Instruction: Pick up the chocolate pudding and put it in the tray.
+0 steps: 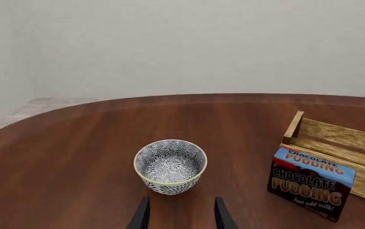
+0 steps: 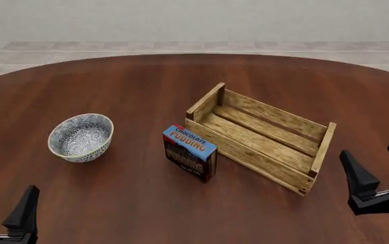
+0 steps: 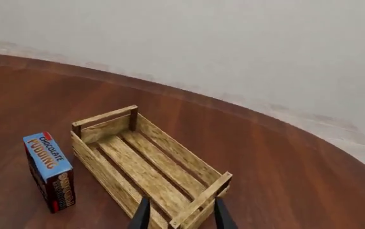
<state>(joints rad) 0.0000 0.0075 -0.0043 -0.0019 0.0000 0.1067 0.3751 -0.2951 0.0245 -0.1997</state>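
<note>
Beside the tray (image 2: 265, 134), the chocolate pudding (image 2: 189, 152) stands upright: likely light, rigid, smooth; grasp its broad faces. Both grippers' jaws stand open, empty.

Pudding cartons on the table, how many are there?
1. The chocolate pudding stands upright on the table, close beside the tray's near long side, between it and the patterned bowl. Nothing seems hidden; the tray looks empty.

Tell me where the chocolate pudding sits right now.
In the front view the chocolate pudding stands near the table's middle, just left of the tray, with the bowl farther left.
</note>
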